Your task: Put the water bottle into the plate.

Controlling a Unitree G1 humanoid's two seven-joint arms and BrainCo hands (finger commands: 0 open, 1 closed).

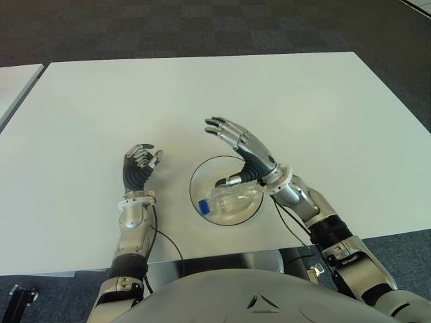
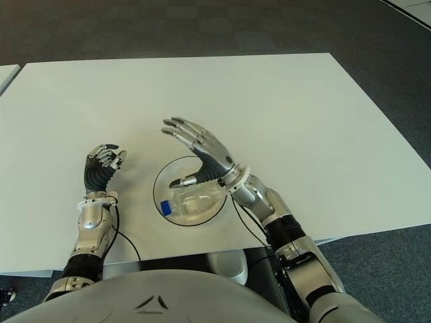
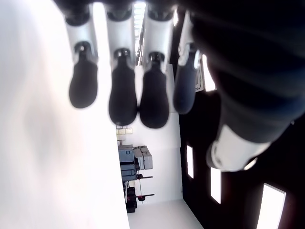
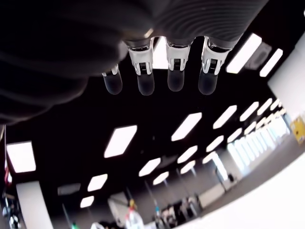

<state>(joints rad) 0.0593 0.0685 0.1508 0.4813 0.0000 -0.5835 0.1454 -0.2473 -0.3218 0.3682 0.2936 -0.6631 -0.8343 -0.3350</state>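
The left hand point(image 1: 140, 168) shows over the white table point(image 1: 337, 134), well to the left of the plate point(image 1: 199, 180) and apart from it. Its palm faces inward toward the plate and its fingers point(image 3: 123, 98) are bent forward at the knuckles, loosely curled, with nothing between them. In its own wrist view the four dark fingertips hang side by side with only bare table and the room beyond them, and the thumb point(image 3: 238, 143) stands apart from them.

Just right of that hand sits the plate, a clear round dish near the table's front edge, straight ahead of the robot's chest. The bottle point(image 1: 225, 200) lies on its side inside the plate, a clear plastic one with a blue cap point(image 1: 203, 206). The cap end points to the robot's left and toward the front rim; the body runs across the dish toward the right rim.

The right hand point(image 1: 246, 151) is over the far right part of the plate, tilted up, its wrist at the plate's right rim. Its four fingers point(image 4: 175, 76) are stretched out straight and spread, pointing away from the robot and to the left, beyond the plate's far rim. Its thumb point(image 1: 232, 180) reaches down to just above the bottle's body; whether it touches the bottle cannot be told. The fingers do not close on the bottle: the hand is open, above and just behind the bottle, and the right wrist view shows only extended fingertips against the ceiling lights.
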